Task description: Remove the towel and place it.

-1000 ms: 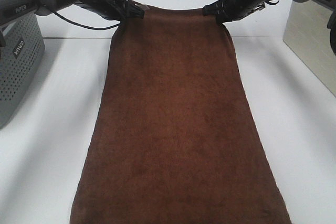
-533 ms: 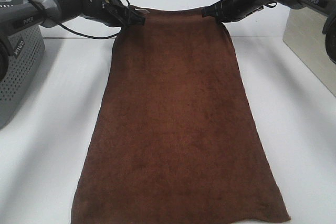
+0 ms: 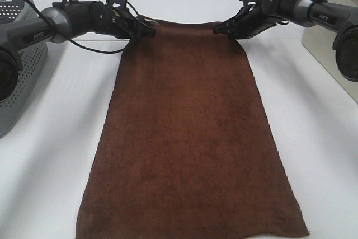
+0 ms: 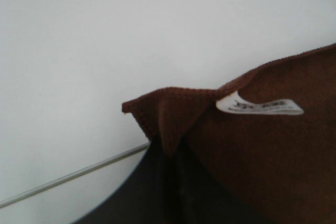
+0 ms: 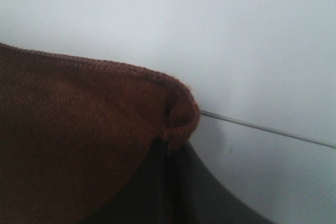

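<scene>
We have the towel (image 3: 190, 132) spread lengthwise on the white table (image 3: 50, 138), its far edge lifted a little by both arms and its near edge running to the bottom of the overhead view. A grey perforated basket (image 3: 17, 76) stands well to the left of the towel, and a pale box (image 3: 330, 54) well to the right of it.

What worries us most is the grip itself. Each gripper pinches only the very tip of a far corner, so a quick pull or a snag in the fuzzy cloth could slip a corner free, and the towel would sag or fold on that side. If we lower or release one arm ahead of the other, the far edge will skew and the cloth will lie crooked or bunched. Most of the towel rests on the table, so dragging it could wrinkle the near end.

Our left gripper (image 3: 146, 28) is clamped shut on the far left corner; in its wrist view the cloth peaks out from between the jaws, with the white tag (image 4: 260, 106) just beside the pinch. Our right gripper (image 3: 221, 28) is likewise closed tight on the far right corner, the hem curling over the jaws.
</scene>
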`<state>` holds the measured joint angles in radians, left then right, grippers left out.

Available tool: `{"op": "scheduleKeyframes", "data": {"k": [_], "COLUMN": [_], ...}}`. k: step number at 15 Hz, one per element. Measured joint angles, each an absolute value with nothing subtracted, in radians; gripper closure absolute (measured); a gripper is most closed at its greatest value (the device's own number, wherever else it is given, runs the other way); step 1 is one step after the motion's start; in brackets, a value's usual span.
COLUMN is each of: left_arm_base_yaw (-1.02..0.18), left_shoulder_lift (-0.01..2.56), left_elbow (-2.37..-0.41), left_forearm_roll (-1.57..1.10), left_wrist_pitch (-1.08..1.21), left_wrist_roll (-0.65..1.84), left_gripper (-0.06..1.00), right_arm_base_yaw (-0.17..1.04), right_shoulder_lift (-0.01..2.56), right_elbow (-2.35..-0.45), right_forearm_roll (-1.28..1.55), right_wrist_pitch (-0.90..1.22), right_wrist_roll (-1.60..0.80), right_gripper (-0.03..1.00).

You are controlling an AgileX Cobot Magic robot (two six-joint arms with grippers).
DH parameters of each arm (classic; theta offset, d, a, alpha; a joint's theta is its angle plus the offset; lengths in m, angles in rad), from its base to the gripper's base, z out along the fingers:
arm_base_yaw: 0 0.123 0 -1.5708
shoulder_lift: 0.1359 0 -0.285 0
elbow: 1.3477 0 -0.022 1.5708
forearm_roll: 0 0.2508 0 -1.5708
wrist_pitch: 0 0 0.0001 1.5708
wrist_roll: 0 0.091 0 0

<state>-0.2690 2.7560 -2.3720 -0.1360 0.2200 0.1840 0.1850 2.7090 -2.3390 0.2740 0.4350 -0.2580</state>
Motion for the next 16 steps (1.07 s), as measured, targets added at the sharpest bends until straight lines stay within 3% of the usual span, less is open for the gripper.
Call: {"op": "scheduleKeyframes", "data": {"k": [13, 15, 16], "left_arm_base_yaw": [-0.269, -0.268, -0.266], "left_shoulder_lift": [2.768, 2.768, 2.769], "left_elbow": [-2.372, -2.372, -2.372], "left_forearm_roll": [-0.134, -0.132, -0.131], "left_wrist_pitch": [0.133, 0.117, 0.104], "left_wrist_roll": [0.184, 0.184, 0.184], "left_gripper": [0.94, 0.93, 0.9], "right_arm_base_yaw": [0.185, 0.185, 0.185], "right_shoulder_lift": [2.712, 2.712, 2.712], "right_elbow": [-2.339, -2.339, -2.339], "right_forearm_roll": [0.275, 0.275, 0.275], "right_wrist_pitch": [0.388, 0.386, 0.386], "right_wrist_roll": [-0.259, -0.259, -0.259], "right_gripper": [0.93, 0.86, 0.76]}}
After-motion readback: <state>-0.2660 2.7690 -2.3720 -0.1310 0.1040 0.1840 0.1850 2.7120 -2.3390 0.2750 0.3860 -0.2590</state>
